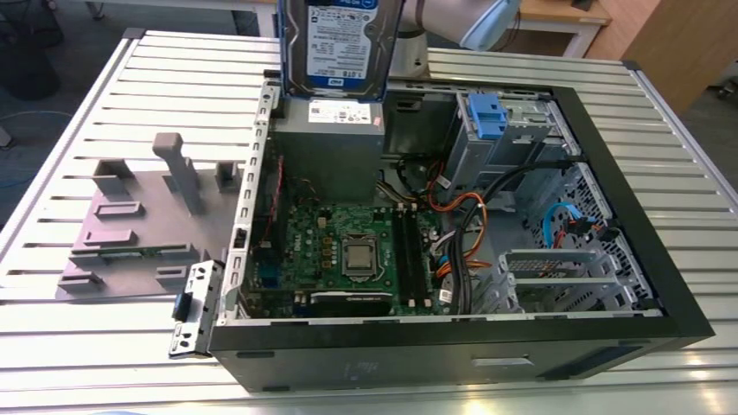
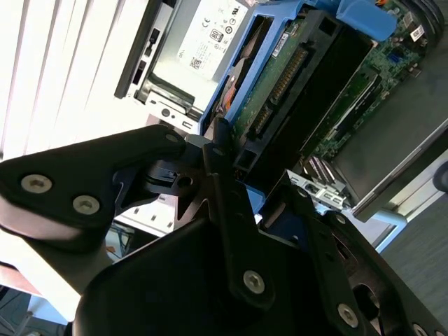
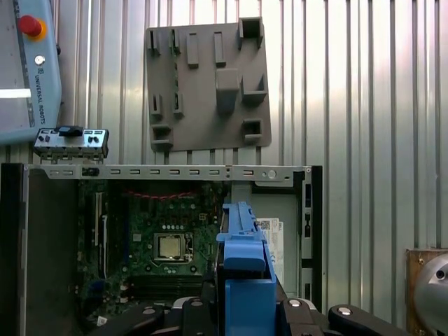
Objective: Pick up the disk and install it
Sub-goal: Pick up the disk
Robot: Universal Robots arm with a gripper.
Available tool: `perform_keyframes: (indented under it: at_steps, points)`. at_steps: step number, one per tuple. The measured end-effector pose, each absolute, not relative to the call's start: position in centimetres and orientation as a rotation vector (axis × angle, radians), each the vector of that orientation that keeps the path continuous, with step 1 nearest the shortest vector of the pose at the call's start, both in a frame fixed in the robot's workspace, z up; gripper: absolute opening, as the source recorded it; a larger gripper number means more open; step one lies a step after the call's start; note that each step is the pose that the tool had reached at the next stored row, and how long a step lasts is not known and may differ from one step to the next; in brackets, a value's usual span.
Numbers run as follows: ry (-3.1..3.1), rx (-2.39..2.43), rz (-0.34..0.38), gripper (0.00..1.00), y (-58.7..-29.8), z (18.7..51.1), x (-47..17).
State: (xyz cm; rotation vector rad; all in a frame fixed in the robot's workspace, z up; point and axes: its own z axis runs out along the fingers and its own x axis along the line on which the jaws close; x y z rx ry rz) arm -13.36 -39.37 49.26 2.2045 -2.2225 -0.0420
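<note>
One disk (image 1: 332, 47) hangs upright over the far edge of one open computer case (image 1: 461, 354), its white-and-blue label facing the exterior camera. One end effector (image 3: 246, 308) holds it: in both wrist views the black fingers (image 2: 147, 150) are closed on the blue carrier frame that runs round the drive, one on either side. The disk is clear of the case, above the grey power supply (image 1: 328, 151) and apart from it. A pale section of the robot arm (image 1: 467, 22) shows behind it at the far edge of the scene.

The case lies on its side on one slatted metal worktop (image 1: 116, 112), open side up. Inside lies one green motherboard (image 1: 346, 251) with a single processor socket (image 1: 359, 257) in its middle. Toward the exterior view's right, a bundle of orange and black cables (image 1: 467, 207) crosses the space between the board and the drive cage. One blue release latch sits on that cage at the far right corner (it stands above the metal).

On the exterior view's left, beside the case, lies one grey fixture plate (image 1: 127, 238) with several raised blocks and one tall post (image 1: 173, 156). A small metal panel piece (image 1: 194, 307) hangs at the case's near left corner. The first wrist view also shows one control pendant (image 3: 24, 70) with a red button on the worktop.
</note>
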Motion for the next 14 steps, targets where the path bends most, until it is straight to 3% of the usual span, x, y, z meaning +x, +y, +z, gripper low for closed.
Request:
perform_keyframes:
  at_steps: [14]
  points:
    - [-2.222,2.204,-0.042,0.36,-39.4,49.2,-12.1]
